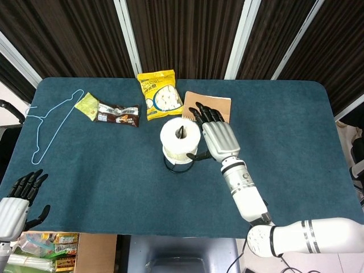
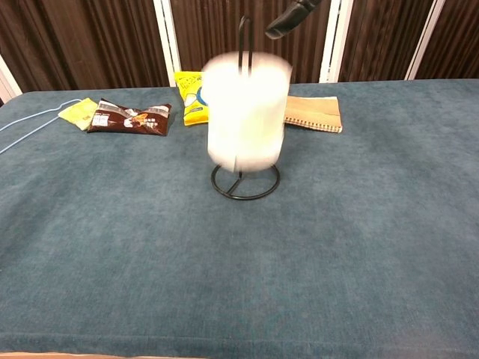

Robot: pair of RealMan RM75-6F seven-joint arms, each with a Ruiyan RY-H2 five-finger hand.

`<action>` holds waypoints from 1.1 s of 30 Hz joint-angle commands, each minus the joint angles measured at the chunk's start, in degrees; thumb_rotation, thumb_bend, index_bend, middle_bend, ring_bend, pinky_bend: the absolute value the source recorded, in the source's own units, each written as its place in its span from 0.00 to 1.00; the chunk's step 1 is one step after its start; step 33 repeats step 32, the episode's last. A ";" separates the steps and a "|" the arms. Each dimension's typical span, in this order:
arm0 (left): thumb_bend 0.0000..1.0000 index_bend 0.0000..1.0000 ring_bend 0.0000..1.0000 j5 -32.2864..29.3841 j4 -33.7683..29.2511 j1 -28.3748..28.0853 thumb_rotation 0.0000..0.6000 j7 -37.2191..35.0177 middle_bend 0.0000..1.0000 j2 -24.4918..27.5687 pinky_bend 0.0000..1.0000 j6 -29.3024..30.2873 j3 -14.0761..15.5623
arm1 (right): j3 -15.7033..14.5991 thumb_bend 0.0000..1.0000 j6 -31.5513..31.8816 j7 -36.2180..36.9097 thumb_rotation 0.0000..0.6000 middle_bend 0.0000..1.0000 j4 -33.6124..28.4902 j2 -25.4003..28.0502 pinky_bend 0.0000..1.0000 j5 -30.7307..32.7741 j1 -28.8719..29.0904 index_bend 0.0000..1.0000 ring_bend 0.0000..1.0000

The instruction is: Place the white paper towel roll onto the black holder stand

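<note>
The white paper towel roll is threaded on the black holder stand, whose rod tip pokes through the core. In the chest view the roll is blurred partway down the rod, above the ring base. My right hand is beside the roll on its right, fingers spread and off the paper; one fingertip shows at the chest view's top. My left hand hangs open past the table's near left corner.
Behind the stand lie a yellow snack bag and a brown notebook. To the left are a brown wrapper, a small yellow-green packet and a light blue hanger.
</note>
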 commanded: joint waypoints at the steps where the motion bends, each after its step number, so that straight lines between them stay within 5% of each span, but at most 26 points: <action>1: 0.42 0.00 0.01 0.06 -0.05 0.00 1.00 0.07 0.00 -0.02 0.11 -0.01 0.03 | -0.50 0.20 0.35 0.09 1.00 0.01 -1.06 1.39 0.13 -0.81 -0.74 0.00 0.02; 6: 0.42 0.00 0.01 0.38 -0.16 0.10 1.00 0.12 0.00 0.03 0.11 0.25 0.16 | -3.81 0.20 1.08 -0.03 1.00 0.00 -5.68 6.04 0.12 -6.40 -4.19 0.00 0.00; 9: 0.42 0.00 0.01 0.72 -0.14 0.20 1.00 -0.08 0.00 0.10 0.11 0.67 0.20 | -10.77 0.20 3.07 0.08 1.00 0.00 -9.43 10.01 0.06 -17.58 -10.14 0.00 0.00; 12: 0.42 0.00 0.01 1.17 0.09 0.48 1.00 -0.28 0.00 0.03 0.11 1.75 0.08 | -21.24 0.20 6.38 0.95 1.00 0.00 -8.95 12.24 0.00 -33.89 -18.65 0.00 0.00; 15: 0.42 0.00 0.01 2.07 0.59 0.78 1.00 -0.47 0.00 -0.31 0.11 3.13 0.03 | -30.93 0.20 10.97 3.80 1.00 0.00 -2.73 12.09 0.00 -48.05 -27.75 0.00 0.00; 18: 0.42 0.00 0.01 3.23 1.11 1.04 1.00 -0.47 0.00 -0.67 0.09 4.47 0.11 | -36.73 0.20 14.78 9.67 1.00 0.00 5.58 10.92 0.00 -55.54 -35.22 0.00 0.00; 24: 0.42 0.00 0.00 4.31 1.37 1.21 1.00 0.48 0.00 -1.07 0.08 4.79 0.62 | -36.20 0.20 24.20 21.34 1.00 0.00 25.98 2.55 0.00 -56.40 -47.63 0.00 0.00; 33: 0.42 0.00 0.00 3.98 0.67 0.76 1.00 2.56 0.00 -1.26 0.08 2.92 0.91 | -33.79 0.20 22.92 26.29 1.00 0.00 29.76 1.88 0.00 -58.59 -50.34 0.00 0.00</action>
